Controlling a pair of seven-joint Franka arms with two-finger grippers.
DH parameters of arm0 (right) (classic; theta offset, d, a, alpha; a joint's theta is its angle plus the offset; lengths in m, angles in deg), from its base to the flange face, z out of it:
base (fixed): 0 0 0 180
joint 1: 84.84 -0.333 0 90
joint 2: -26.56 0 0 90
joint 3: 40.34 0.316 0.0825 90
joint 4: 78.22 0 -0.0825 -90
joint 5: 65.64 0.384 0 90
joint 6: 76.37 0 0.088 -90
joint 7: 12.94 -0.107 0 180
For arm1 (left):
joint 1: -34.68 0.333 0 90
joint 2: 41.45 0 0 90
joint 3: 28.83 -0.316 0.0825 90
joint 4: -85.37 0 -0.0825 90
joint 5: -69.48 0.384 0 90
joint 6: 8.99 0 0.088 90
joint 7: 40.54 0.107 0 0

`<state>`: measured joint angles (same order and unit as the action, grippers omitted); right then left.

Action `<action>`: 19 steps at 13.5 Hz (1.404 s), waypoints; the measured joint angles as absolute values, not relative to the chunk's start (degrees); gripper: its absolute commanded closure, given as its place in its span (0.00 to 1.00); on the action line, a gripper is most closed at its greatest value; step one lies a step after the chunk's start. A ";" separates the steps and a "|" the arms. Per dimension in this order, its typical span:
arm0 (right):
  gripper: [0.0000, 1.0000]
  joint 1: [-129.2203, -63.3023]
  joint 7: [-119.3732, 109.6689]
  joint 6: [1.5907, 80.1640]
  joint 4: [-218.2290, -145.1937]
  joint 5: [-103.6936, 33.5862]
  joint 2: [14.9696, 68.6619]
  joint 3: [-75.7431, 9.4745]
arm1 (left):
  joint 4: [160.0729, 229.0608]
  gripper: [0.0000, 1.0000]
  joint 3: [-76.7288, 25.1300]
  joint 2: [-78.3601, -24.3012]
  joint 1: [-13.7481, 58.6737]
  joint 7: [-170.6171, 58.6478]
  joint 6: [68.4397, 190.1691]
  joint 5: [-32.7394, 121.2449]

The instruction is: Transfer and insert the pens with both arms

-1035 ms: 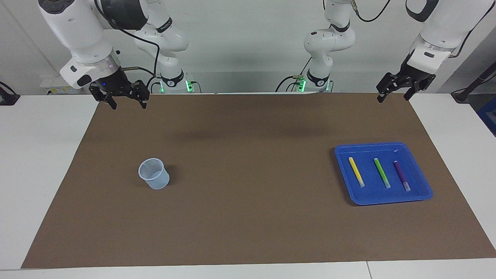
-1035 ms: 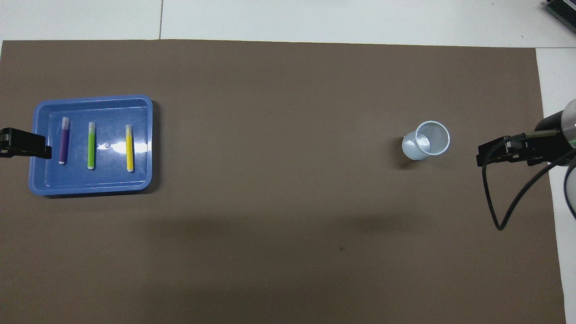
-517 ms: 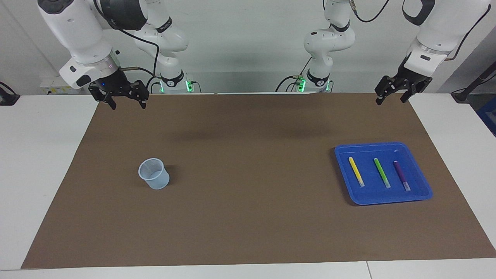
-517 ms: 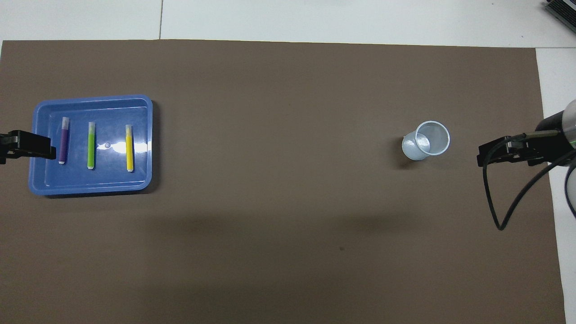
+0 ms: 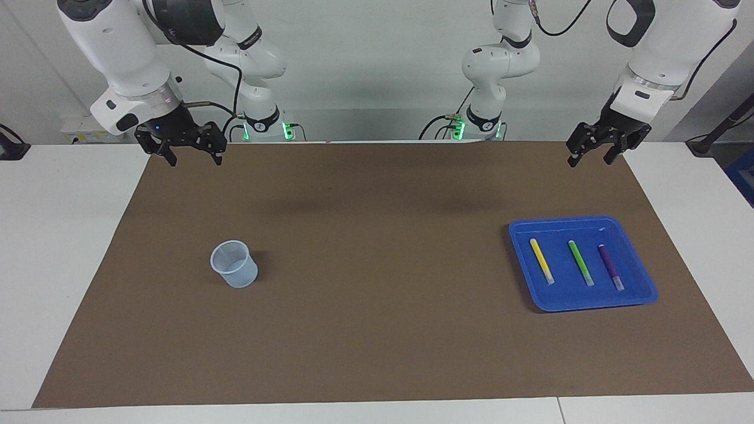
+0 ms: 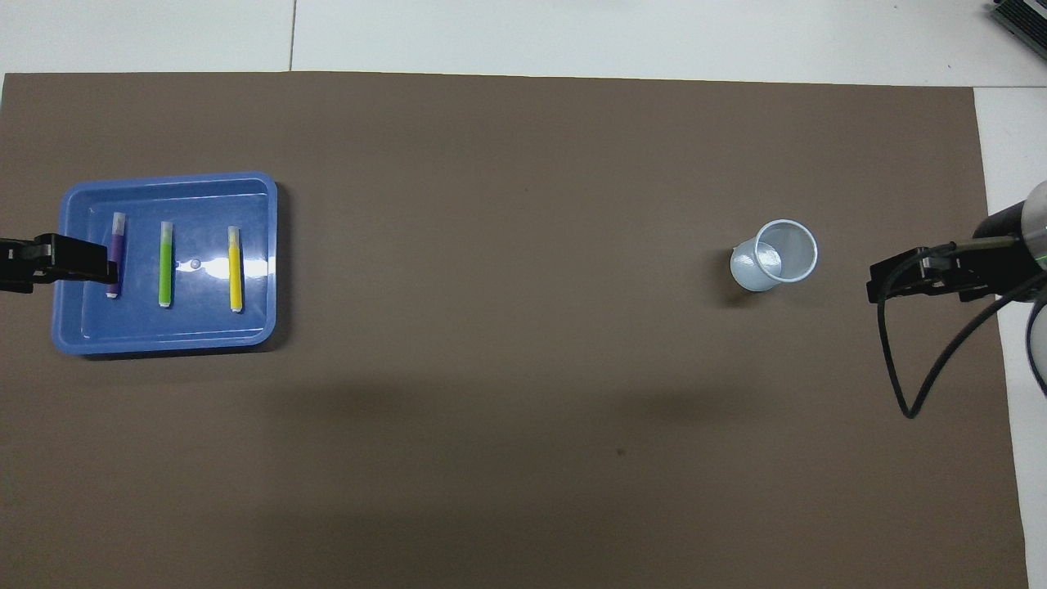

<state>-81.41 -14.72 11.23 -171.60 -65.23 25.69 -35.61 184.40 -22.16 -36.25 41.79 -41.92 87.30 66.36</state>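
Note:
Three pens lie side by side in a blue tray point(image 5: 580, 301) toward the left arm's end: yellow point(image 5: 541, 260), green point(image 5: 581, 262) and purple point(image 5: 610, 267). In the overhead view the yellow pen point(image 6: 235, 268) and green pen point(image 6: 166, 264) show whole, while the purple pen point(image 6: 117, 233) is partly covered. My left gripper point(image 5: 589, 160) hangs open high in the air, holding nothing and touching no pen. From overhead, the left gripper point(image 6: 102, 266) reaches over the tray's point(image 6: 164, 343) outer edge. My right gripper point(image 5: 196, 160) waits open and empty, seen from overhead as the right gripper point(image 6: 877, 285) beside the cup.
A translucent plastic cup point(image 5: 234, 264) stands upright on the brown mat point(image 5: 377, 330) toward the right arm's end; the cup point(image 6: 777, 254) looks empty from overhead. White table borders the mat. A black cable point(image 6: 908, 384) loops under the right arm.
The left gripper has drifted inward, now overlapping the purple pen in the overhead view, and its fingers have narrowed slightly. The right arm, pens and cup have not moved.

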 measured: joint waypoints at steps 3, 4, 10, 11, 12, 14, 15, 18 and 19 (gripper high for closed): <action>0.00 -81.41 -14.72 11.23 -171.60 -65.23 25.69 -35.61 | 184.80 0.13 -22.19 -36.62 41.79 -41.99 88.96 66.23; 0.00 -81.41 -14.72 11.23 -171.61 -65.23 25.68 -35.61 | 184.87 0.13 -22.20 -37.03 41.79 -42.00 89.74 66.23; 0.00 -81.41 -14.72 11.23 -171.61 -65.23 25.68 -35.61 | 185.21 0.13 -22.37 -41.80 41.82 -42.01 93.81 66.23; 0.00 -81.41 -14.72 11.23 -171.61 -65.23 25.68 -35.61 | 185.21 0.13 -22.37 -42.41 41.82 -42.01 94.20 66.23; 0.00 -81.41 -14.72 11.23 -171.61 -65.23 25.68 -35.61 | 185.21 0.13 -22.37 -42.93 41.82 -42.01 94.84 66.23; 0.00 -81.41 -14.72 11.23 -171.61 -65.23 25.68 -35.61 | 185.25 0.13 -22.38 -43.91 41.82 -42.01 95.97 66.23; 0.00 -81.41 -14.72 11.23 -171.61 -65.23 25.68 -35.61 | 185.28 0.13 -22.38 -44.46 41.82 -42.02 96.72 66.23; 0.00 -81.41 -14.72 11.23 -171.61 -65.23 25.68 -35.61 | 185.99 0.14 -22.36 -46.80 41.83 -42.03 100.21 66.23; 0.00 -81.41 -14.72 11.23 -171.61 -65.23 25.68 -35.61 | 186.55 0.14 -22.31 -47.50 41.82 -42.06 101.45 66.23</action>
